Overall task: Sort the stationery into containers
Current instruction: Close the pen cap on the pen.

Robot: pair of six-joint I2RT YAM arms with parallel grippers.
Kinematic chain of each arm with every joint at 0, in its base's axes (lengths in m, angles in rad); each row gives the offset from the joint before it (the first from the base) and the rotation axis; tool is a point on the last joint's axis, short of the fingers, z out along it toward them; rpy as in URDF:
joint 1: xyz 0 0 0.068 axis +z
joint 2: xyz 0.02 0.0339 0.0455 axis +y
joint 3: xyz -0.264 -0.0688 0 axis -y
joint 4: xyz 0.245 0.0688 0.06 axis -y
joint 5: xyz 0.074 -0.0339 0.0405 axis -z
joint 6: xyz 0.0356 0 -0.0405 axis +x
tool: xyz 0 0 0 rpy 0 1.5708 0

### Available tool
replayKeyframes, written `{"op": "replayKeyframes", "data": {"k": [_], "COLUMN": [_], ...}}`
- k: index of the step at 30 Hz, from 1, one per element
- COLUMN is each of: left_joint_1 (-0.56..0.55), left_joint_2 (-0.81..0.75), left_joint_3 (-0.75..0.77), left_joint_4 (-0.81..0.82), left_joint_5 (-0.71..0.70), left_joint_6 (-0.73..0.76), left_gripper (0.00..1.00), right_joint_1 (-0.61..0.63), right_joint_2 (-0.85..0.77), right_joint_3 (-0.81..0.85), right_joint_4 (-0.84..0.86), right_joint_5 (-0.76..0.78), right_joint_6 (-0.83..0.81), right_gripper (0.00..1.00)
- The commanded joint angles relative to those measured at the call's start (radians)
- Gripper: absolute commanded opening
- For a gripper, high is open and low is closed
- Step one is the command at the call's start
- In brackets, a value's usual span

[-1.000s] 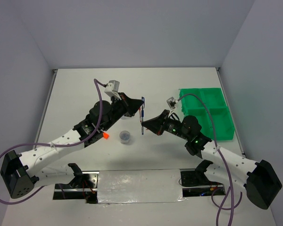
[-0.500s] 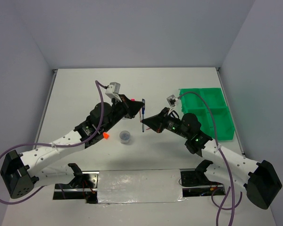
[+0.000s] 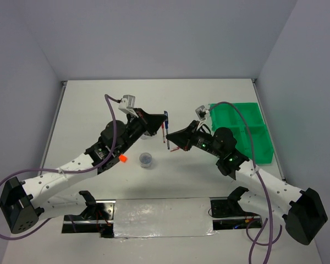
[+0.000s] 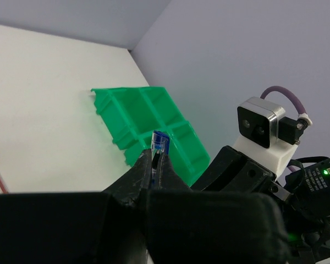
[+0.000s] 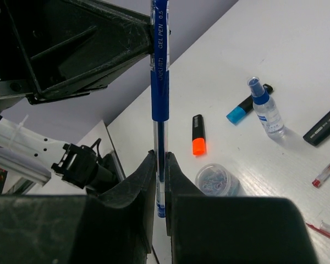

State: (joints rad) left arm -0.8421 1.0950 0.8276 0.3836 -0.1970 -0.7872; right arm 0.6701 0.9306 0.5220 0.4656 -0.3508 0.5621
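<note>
2 arms share 1 blue gel pen (image 5: 160,82) above the white counter (image 3: 99,104), in what looks like a mid-air handover.

At left, the left end effector (image 3: 160,122) is clamped shut on 1 end of the pen. Its own wrist view shows the blue tip poking out between the closed fingers (image 4: 133,181). The pen hangs between the 2 arms, clear of the counter, its printed barrel facing the right wrist camera.

Just right of it, the right end effector (image 5: 160,165) pinches the other end, fingers closed against both sides of the clear barrel. The double grip suggests a pass, so that the arm nearer the containers can carry the pen across.

Below, more stationery waits unsorted. It includes an orange-capped highlighter (image 3: 122,159), a round clear jar (image 3: 146,159), a blue-capped highlighter (image 5: 242,110), a small blue-capped bottle (image 5: 264,110) standing upright and a red pen (image 5: 327,170).

At far right sits the green tray (image 3: 247,113) with its 4 compartments, partly hidden behind the right arm. The compartments in view hold nothing yet. The left grip likely has to let go before the pen can travel there, and a release before the right grip is firm could drop it.
</note>
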Motion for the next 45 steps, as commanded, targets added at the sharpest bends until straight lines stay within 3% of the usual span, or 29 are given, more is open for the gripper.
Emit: {"op": "replayKeyframes", "data": {"k": [1,10,27,36,41,43,44,45], "left_joint_1": [-0.009,-0.02,-0.044,-0.057,-0.057,-0.057,-0.057,-0.057], "left_joint_2": [0.0,0.026,0.048,0.032,0.0,-0.007,-0.01,-0.014], "left_joint_3": [-0.013,-0.047,-0.085,-0.119,-0.033,0.01,0.057,0.079], "left_joint_4": [-0.051,-0.049,-0.061,-0.058,-0.156,-0.215,-0.235,-0.264], "left_joint_5": [0.048,0.068,0.128,0.111,0.018,-0.04,-0.059,-0.077], "left_joint_6": [0.028,0.072,0.108,0.105,0.089,0.088,0.086,0.088], "left_gripper": [0.0,0.0,0.0,0.0,0.0,0.09,0.25,0.33], "right_joint_1": [-0.066,-0.125,-0.196,-0.234,-0.193,-0.188,-0.187,-0.184], "right_joint_2": [-0.004,0.025,0.068,0.093,0.103,0.117,0.123,0.128], "right_joint_3": [0.119,0.171,0.295,0.348,0.303,0.296,0.293,0.283], "right_joint_4": [0.182,0.251,0.197,0.251,0.194,0.171,0.156,0.14], "right_joint_5": [-0.023,-0.12,-0.211,-0.286,-0.31,-0.297,-0.292,-0.272], "right_joint_6": [-0.004,0.09,0.038,0.078,-0.004,0.002,0.001,-0.001], "right_gripper": [0.0,0.0,0.0,0.0,0.0,0.0,0.0,0.0]}}
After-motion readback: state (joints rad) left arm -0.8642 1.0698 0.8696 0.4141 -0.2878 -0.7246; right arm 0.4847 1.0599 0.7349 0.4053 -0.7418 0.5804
